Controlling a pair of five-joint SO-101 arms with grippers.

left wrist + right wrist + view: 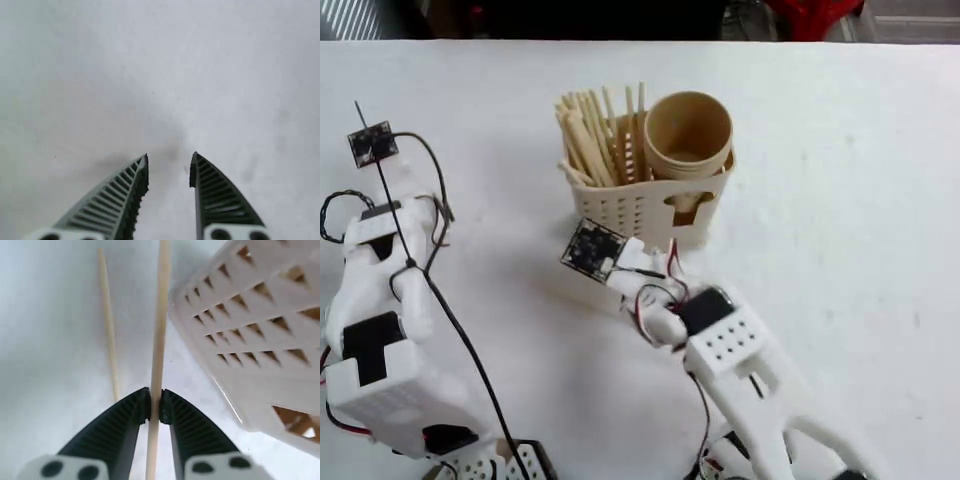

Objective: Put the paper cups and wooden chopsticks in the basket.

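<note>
Right jaws clamp chopstick (160, 315) pointing ahead beside basket (250, 320).

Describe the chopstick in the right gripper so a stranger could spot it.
Start at the white perforated basket. Just outside its wall, the right gripper pinches one wooden chopstick. A second chopstick beside it is ungripped and farther from the basket.

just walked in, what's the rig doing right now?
The right gripper is shut on one thin wooden chopstick right beside the white perforated plastic basket. A second loose chopstick lies next to it on the white table. The basket already holds a bundle of chopsticks and stacked tan paper cups. The left gripper is open over bare table, holding nothing.
</note>
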